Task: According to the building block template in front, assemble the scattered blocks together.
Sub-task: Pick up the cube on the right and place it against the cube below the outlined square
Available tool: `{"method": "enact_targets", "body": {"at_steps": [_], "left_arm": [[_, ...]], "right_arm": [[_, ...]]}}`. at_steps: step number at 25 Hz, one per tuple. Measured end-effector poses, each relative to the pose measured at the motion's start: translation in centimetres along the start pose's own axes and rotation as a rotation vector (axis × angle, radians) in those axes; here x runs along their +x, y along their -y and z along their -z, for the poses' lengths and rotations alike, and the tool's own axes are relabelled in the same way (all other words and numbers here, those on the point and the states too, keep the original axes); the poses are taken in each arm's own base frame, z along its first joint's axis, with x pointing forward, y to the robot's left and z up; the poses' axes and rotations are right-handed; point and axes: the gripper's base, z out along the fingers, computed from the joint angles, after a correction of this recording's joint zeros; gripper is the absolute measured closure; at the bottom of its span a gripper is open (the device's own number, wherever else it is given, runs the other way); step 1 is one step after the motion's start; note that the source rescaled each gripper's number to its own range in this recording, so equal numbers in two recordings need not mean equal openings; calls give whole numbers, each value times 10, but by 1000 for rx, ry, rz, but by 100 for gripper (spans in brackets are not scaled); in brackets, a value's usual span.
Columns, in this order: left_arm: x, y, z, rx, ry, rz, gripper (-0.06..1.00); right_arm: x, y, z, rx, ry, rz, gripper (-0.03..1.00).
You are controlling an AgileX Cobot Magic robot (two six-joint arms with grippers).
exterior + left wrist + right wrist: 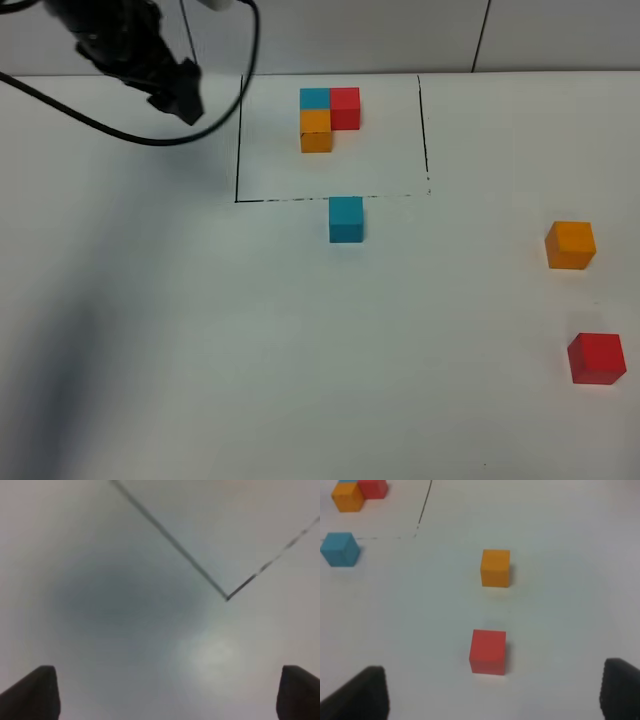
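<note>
Three loose cubes out on the surface (200,350), one per colour: teal cube (346,219), orange cube (570,245), red cube (597,358). Teal cube parked just outside the near line of the black frame (238,140), right below the template (328,117). Guessing that's the anchor spot for the copy. Orange cube and red cube well apart from it, over on the right, near each other but not touching. Handy for the right arm, probably.

Template count: three cubes too, blue, red, orange, touching in an L inside the frame.

Left arm (165,85) up at the far left. Left jaws spread wide, gripping nothing, just bare surface and a corner of the frame underneath. Right jaws also wide apart and empty, red cube straight ahead, orange cube beyond it.

Zero cubes in hand, two left to bring over to the teal cube.
</note>
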Motion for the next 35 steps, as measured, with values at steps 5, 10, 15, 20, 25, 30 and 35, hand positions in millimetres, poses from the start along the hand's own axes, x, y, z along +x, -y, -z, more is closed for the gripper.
{"method": "enact_targets", "body": {"at_steps": [5,10,15,20,25,30,35], "left_arm": [[60,-25,27,-23,-6,179,-5],[106,-4,60,-117,2,214,-5],[156,32,107,-261,42,309,-5],[213,73,140,-346,72,372,-4],[257,113,161,-380,184,396,-4],[296,145,174,-399,313,427,-4],[329,170,165,-365,361,397,-4]], "right_arm": [[0,0,0,0,0,0,24],[0,0,0,0,0,0,24],[0,0,0,0,0,0,24],[0,0,0,0,0,0,24],[0,0,0,0,0,0,24],[0,0,0,0,0,0,24],[0,0,0,0,0,0,24]]}}
